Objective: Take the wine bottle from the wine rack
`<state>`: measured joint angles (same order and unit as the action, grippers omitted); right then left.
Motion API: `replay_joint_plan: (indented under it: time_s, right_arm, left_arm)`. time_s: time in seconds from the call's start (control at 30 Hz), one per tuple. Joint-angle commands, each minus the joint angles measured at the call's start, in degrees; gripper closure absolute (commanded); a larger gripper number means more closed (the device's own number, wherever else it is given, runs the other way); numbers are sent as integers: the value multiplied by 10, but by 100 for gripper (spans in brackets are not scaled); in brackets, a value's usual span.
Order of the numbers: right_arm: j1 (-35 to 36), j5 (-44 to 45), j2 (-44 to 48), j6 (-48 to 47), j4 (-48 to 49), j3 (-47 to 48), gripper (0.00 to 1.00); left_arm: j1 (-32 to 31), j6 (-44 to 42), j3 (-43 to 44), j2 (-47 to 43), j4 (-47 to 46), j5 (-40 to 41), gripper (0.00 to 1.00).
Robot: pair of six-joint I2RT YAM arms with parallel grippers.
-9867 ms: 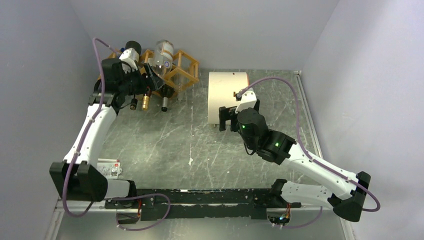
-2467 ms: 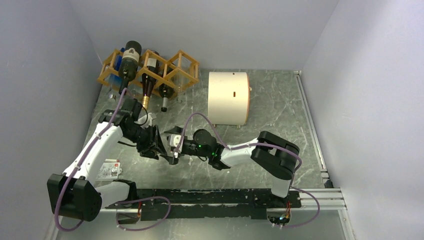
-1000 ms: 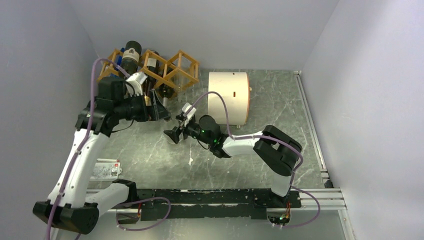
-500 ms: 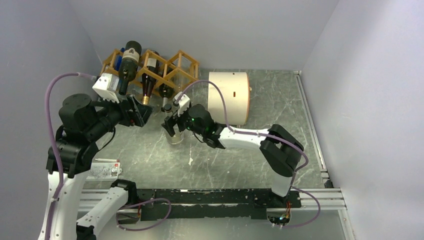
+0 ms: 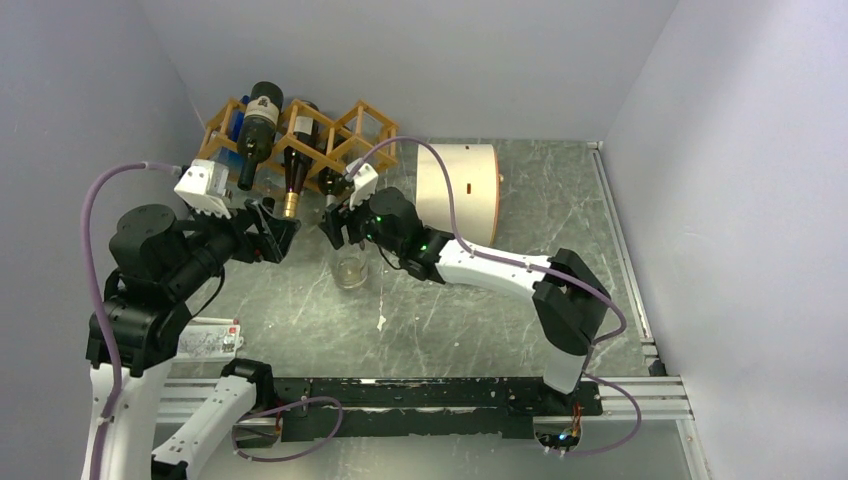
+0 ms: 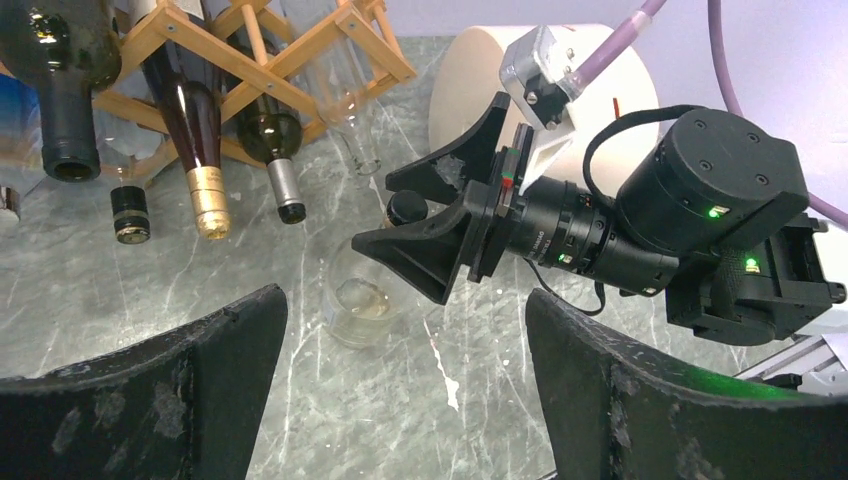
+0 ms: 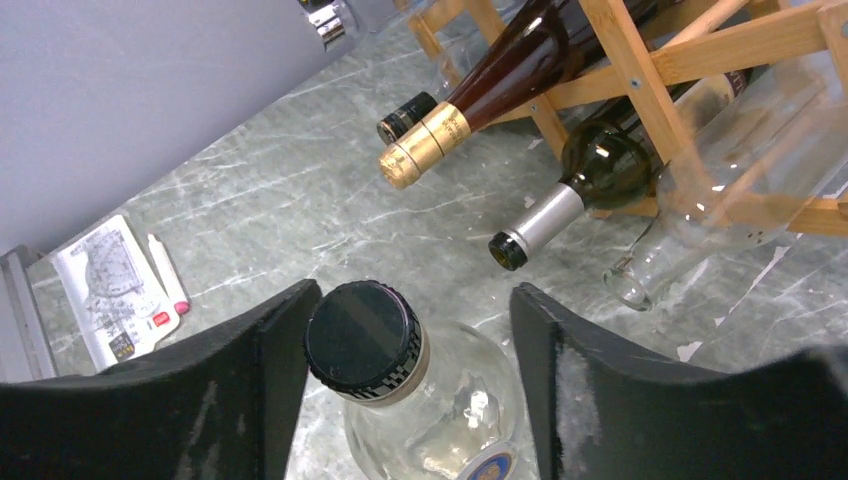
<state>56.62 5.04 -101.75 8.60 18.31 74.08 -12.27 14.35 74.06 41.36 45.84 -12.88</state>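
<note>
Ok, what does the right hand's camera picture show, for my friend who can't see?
A clear bottle with a black cap stands on the grey table between the open fingers of the right hand. Behind it, a wooden rack holds bottles lying with their necks pointing out.

Wine rack (image 7: 620,50): bare honey-brown wood, smooth, low sheen. Upright bottle (image 7: 440,410): clear glossy glass. Cap (image 7: 362,335): black, ribbed, plastic-looking. Neck foil (image 7: 425,143): shiny gold. Table (image 5: 480,300): grey marbled, matt, scuffed. Fingers (image 6: 150,400) of left gripper (image 6: 405,310): matt black, grainy plastic.
</note>
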Motion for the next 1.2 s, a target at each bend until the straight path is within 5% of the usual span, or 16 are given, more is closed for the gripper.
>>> replay_joint_plan:
  time_s: [0.0,0.27,0.53,0.7,1.17]
  right_arm:
    - [0,2,-16,11,-9,13,32]
    - [1,8,-43,-2,-22,37,39]
    - [1,2,16,15,-36,8,64]
    - [0,32,126,34,-67,-56,100]
    - [-22,228,421,58,-385,-143,100]
  left_arm:
    - [-4,2,4,-13,13,24,7]
    - [-4,17,19,-11,16,20,7]
    - [-4,28,26,0,16,15,8]
    - [-4,28,36,17,14,23,8]
    - [-4,38,3,73,-54,-1,10]
